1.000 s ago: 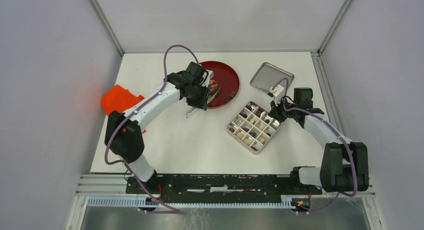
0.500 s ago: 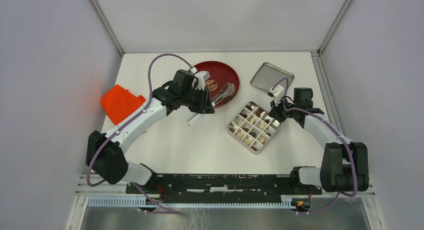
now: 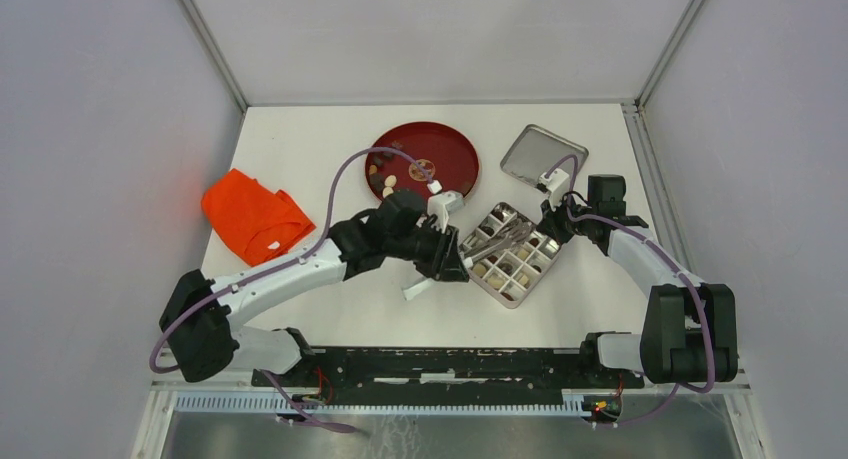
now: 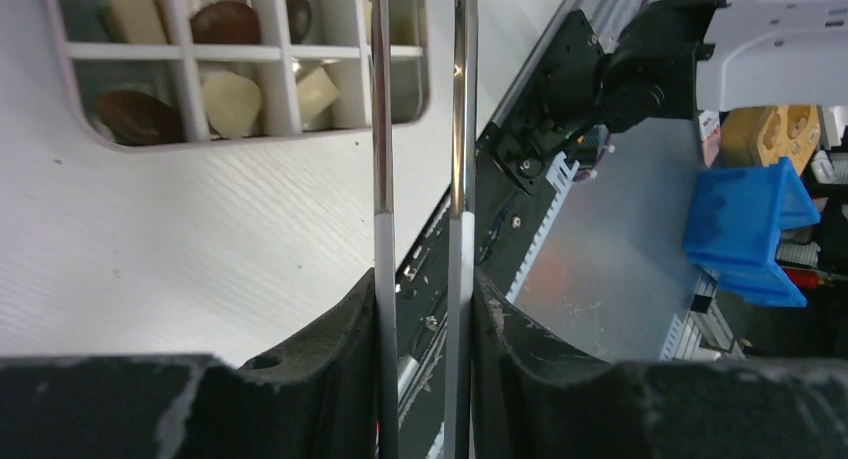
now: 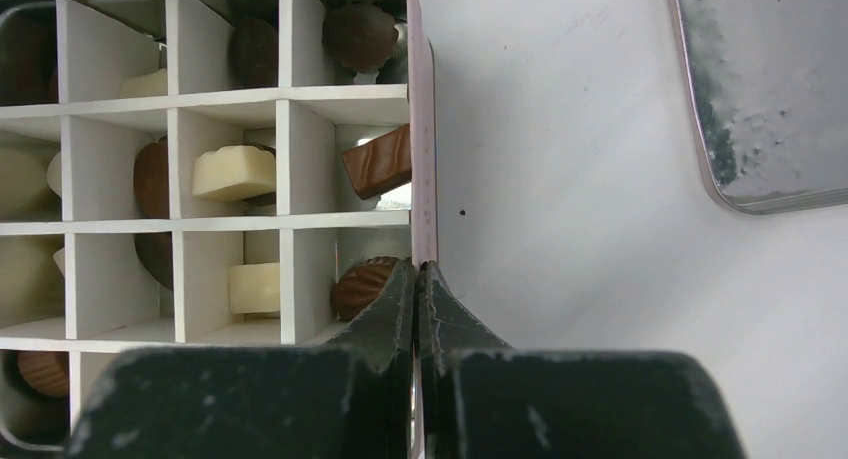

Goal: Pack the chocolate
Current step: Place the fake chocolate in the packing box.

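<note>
The chocolate fills several cells of the divided tin box [image 3: 510, 300]; cream and brown pieces show in the right wrist view [image 5: 233, 171]. A few loose pieces [image 3: 387, 186] lie on the red plate [image 3: 440, 149]. My left gripper [image 3: 446, 256] is shut on metal tweezers [image 3: 493, 244] whose arms [image 4: 460, 129] reach over the box [image 4: 240, 142]. Their tips are out of view, so I cannot tell whether they hold a piece. My right gripper [image 3: 553, 225] is shut on the box's right wall [image 5: 420, 129], its fingertips [image 5: 404, 279] pinching the rim.
The box's metal lid [image 3: 541, 155] lies open side up at the back right, close to my right gripper, and shows in the right wrist view [image 5: 770, 89]. An orange cloth [image 3: 252, 217] lies at the left. The black base rail [image 3: 450, 364] runs along the near edge.
My left arm has swung from the red plate to the right and nearer, carrying the tweezers over the box. The right arm and the box have not moved.
</note>
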You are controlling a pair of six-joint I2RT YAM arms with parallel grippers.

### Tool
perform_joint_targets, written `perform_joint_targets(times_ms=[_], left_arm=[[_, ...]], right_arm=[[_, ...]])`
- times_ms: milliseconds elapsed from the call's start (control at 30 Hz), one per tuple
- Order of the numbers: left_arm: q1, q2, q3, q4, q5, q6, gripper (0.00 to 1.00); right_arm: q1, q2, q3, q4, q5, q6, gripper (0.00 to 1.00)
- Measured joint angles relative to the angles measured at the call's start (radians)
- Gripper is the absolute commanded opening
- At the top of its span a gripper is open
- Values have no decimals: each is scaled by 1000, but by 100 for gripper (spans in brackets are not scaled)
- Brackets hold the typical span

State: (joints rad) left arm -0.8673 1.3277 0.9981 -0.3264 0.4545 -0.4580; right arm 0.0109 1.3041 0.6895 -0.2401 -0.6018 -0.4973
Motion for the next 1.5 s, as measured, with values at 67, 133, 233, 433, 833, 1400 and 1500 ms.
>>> perform_joint_targets(times_ms=[67, 133, 233, 433, 833, 1400, 1500], left_arm=[[-37, -21, -57, 61, -10, -42, 2], [-63, -34, -99, 109, -27, -75, 2], [-91, -38, -129, 163, -53, -116, 2], [-128, -3, -130, 237, -99, -146, 2], [-214, 96, -90, 243, -220, -146, 2], [-275, 356, 144, 194, -344, -141, 2], [-281, 396, 193, 174, -369, -123, 2]], right_arm=[[0, 0, 0, 0, 0, 5, 12], [0, 2, 0, 0, 0, 11, 18], [0, 12, 0, 7, -1, 20, 19], [-1, 91, 11, 9, 0, 20, 16], [-173, 81, 21, -34, -84, 27, 34], [-312, -13, 37, 6, -77, 71, 15], [-315, -12, 37, 6, -77, 73, 15]])
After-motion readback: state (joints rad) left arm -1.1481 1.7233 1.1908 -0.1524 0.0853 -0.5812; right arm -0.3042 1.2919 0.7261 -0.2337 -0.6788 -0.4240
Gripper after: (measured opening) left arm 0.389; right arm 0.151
